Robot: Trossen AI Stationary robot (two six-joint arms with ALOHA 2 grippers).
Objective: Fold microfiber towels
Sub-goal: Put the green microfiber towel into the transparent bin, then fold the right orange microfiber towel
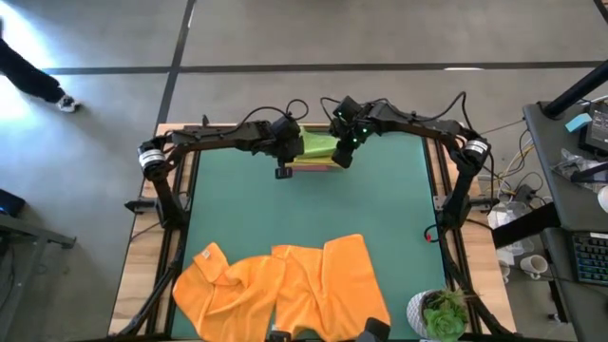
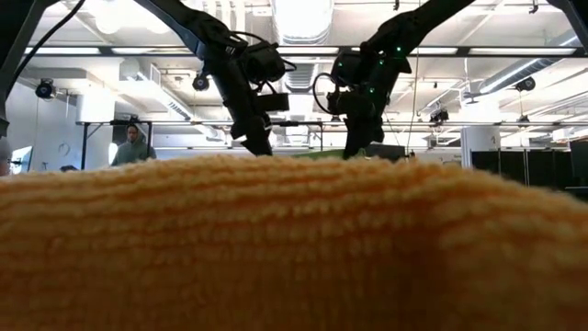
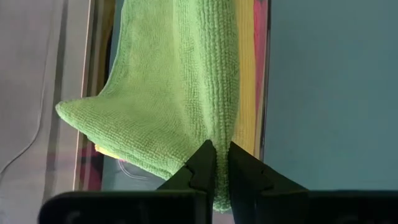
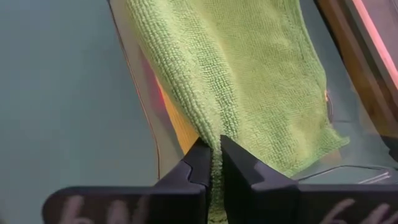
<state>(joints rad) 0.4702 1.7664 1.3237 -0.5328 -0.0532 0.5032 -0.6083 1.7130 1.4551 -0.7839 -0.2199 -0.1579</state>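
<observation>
Orange towel (image 2: 294, 248) blocks the low view, but both pincers show above it.

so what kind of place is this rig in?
Likely an open lab or workshop. The low view shows exposed ceiling ducts and strip lights, with a person at the back. The high view shows a concrete floor and a cluttered desk with a keyboard.

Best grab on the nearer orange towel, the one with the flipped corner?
Probably that flipped corner of the orange towel: it stands off the mat, so a tool coming from above on the left side could pinch it. The rest lies rumpled.
</observation>
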